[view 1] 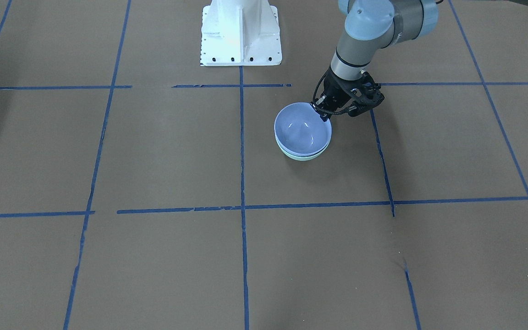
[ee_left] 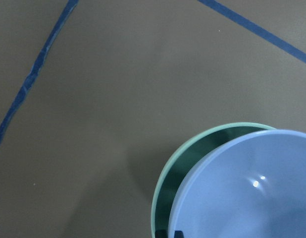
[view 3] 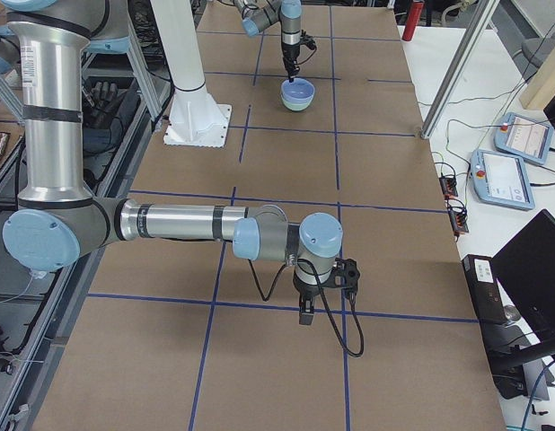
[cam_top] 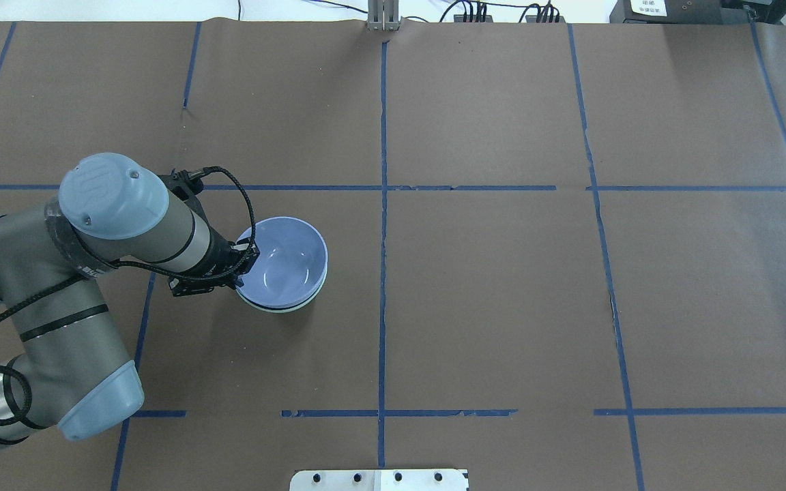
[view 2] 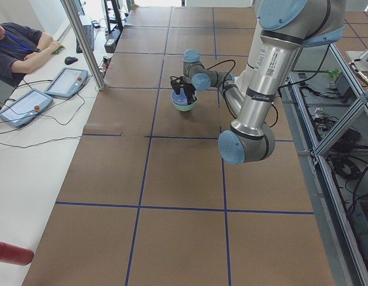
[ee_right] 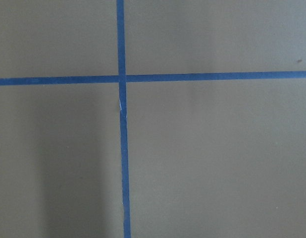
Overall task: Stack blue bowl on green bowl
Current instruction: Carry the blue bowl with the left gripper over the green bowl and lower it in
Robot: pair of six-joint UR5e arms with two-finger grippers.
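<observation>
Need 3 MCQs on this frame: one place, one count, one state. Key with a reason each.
1. Where is the blue bowl?
A: in the green bowl
B: beside it
C: under it

2. How many bowls are on the table?
A: one
B: two
C: three

3. The blue bowl is:
A: upside down
B: on its side
C: upright

Key:
1 A, the green rim peeks out beneath it.
2 B, one blue and one green.
3 C, its hollow faces up.

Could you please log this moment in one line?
left hand: on blue bowl rim | blue bowl: in green bowl | right hand: away
</observation>
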